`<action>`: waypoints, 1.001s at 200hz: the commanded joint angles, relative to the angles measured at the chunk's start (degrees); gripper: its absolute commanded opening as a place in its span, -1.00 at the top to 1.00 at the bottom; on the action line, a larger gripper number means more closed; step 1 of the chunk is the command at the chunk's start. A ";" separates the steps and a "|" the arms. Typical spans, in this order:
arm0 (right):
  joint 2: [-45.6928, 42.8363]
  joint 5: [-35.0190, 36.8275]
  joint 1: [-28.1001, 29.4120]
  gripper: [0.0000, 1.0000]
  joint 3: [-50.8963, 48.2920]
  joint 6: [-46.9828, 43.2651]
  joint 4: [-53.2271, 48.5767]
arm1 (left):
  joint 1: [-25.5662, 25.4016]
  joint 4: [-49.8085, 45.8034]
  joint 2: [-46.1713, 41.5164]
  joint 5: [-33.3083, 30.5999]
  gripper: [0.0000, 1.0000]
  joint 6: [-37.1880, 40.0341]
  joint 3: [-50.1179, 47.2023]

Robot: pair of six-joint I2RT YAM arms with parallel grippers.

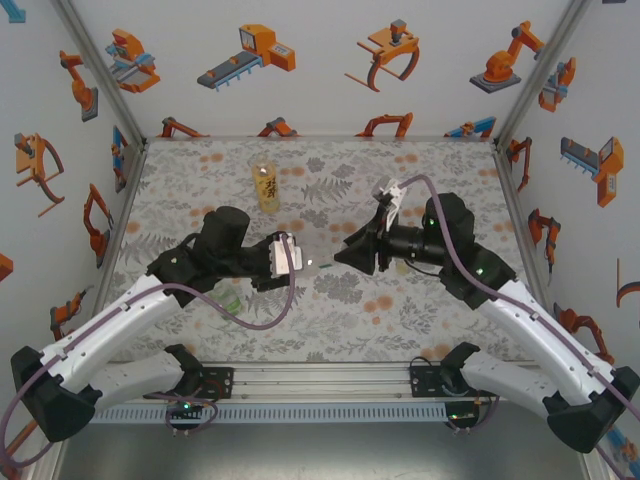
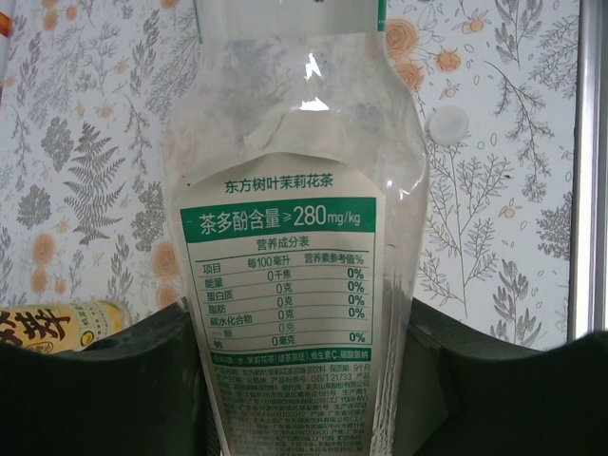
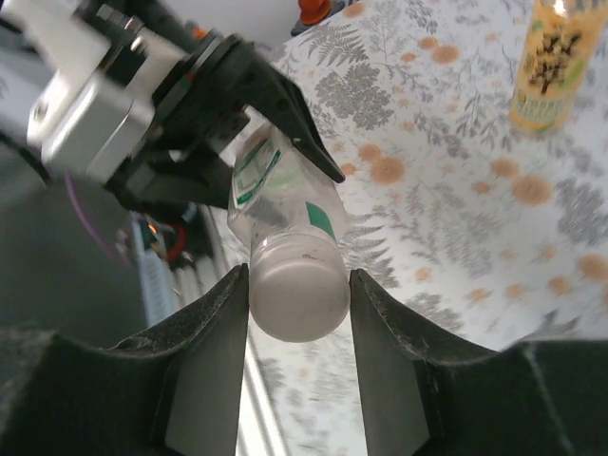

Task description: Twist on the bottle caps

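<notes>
My left gripper (image 1: 290,255) is shut on the clear bottle with a green band (image 2: 285,190), holding it tilted above the middle of the cloth with its neck pointing right. A whitish bottle cap (image 3: 297,299) sits on that neck. My right gripper (image 3: 297,285) is shut on the cap, one finger on each side. In the top view the two grippers meet nose to nose, the right gripper (image 1: 338,256) at the bottle's (image 1: 312,258) mouth. A loose bottle cap (image 2: 448,124) lies on the cloth beyond the held bottle.
A tall amber-yellow bottle (image 1: 265,185) stands upright at the back of the floral cloth (image 1: 440,310), left of centre, and is also in the right wrist view (image 3: 549,62). White walls with orange robot prints enclose the table on three sides.
</notes>
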 commanded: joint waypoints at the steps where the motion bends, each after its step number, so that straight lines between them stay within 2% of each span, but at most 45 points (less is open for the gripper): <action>1: 1.01 8.15 -0.14 1.00 -0.59 21.87 -0.93 | -0.25 4.77 -2.08 -0.53 1.00 -1.11 0.05; 25: 3.34 5.46 -0.18 1.00 0.65 32.26 -3.49 | -0.25 5.16 -2.15 -1.42 1.00 -1.33 -0.07; 46: 2.72 6.17 0.13 1.00 -0.38 38.09 -4.10 | -0.25 5.33 -2.14 -1.44 1.00 -1.33 -0.13; 65: 1.00 9.30 0.13 1.00 -1.60 39.83 -4.01 | -0.25 5.30 -1.90 -1.16 1.00 -1.42 0.01; 84: 0.27 12.53 0.13 1.00 -1.32 37.66 -5.39 | -0.36 5.34 -1.73 -0.70 1.00 -1.59 0.06; 95: 0.38 13.81 0.13 0.75 -1.15 36.74 -6.12 | -0.38 5.30 -1.71 -0.65 1.00 -1.57 0.06; 106: 0.94 14.18 0.13 0.39 -1.14 35.67 -5.68 | -0.44 5.37 -1.61 -0.81 1.00 -1.59 0.02; 132: 3.07 12.65 0.13 -0.06 -0.17 34.10 -4.28 | -0.45 5.27 -1.33 -1.97 1.00 -2.07 0.18; 161: 4.90 12.19 0.08 -0.38 1.68 31.00 -4.06 | -0.44 5.03 0.02 -3.96 1.00 -3.75 1.14; 176: 5.43 12.48 0.12 -0.44 1.85 30.00 -2.89 | -0.43 4.61 1.09 -3.46 1.00 -5.30 1.99; 200: 7.09 12.38 0.13 -0.42 1.87 29.76 -0.58 | -0.46 4.40 2.92 -1.88 1.00 -7.44 3.19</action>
